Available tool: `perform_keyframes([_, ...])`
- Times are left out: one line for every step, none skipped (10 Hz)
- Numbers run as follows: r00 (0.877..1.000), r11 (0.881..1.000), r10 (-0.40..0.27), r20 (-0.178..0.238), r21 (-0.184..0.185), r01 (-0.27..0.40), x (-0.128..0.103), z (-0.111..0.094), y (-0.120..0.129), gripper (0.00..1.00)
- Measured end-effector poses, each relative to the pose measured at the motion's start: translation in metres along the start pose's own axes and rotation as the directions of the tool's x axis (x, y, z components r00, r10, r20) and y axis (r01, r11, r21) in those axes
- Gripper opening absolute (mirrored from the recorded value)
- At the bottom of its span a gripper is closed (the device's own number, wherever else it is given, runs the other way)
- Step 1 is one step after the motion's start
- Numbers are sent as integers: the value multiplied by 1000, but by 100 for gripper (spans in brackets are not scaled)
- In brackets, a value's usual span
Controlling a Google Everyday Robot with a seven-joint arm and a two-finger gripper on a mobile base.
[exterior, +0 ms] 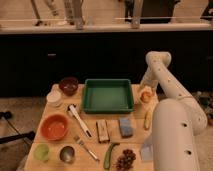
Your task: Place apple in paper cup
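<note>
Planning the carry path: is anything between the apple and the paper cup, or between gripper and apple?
Yes. The green tray lies between the apple on the right and the paper cup on the left. The gripper hovers just above the apple, with nothing visible between them.
</note>
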Motion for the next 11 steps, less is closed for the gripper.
perform_keyframes([1000,1000,1,7,-7,-1,1,3,0,63])
perform_keyframes([1000,1000,3,13,-14,-3,1,6,2,63])
perform_keyframes([1000,1000,3,15,-19,-3,1,8,4,63])
perform_keyframes([1000,1000,1,11,-21,-1,2,10,6,63])
perform_keyframes([1000,1000,-6,-16,-7,6,1,11,7,63])
perform_keyframes([1000,1000,-5,-27,2,5,-1,10,11,63])
perform_keyframes([999,1000,-9,-40,11,9,0,9,9,63])
perform_keyframes([999,1000,-15,-48,16,16,-1,9,7,63])
perform_keyframes([998,1000,-18,-54,19,19,-1,9,7,63])
perform_keyframes([998,1000,-18,-56,17,19,-1,11,8,63])
perform_keyframes([998,1000,-19,-62,14,20,0,12,9,63])
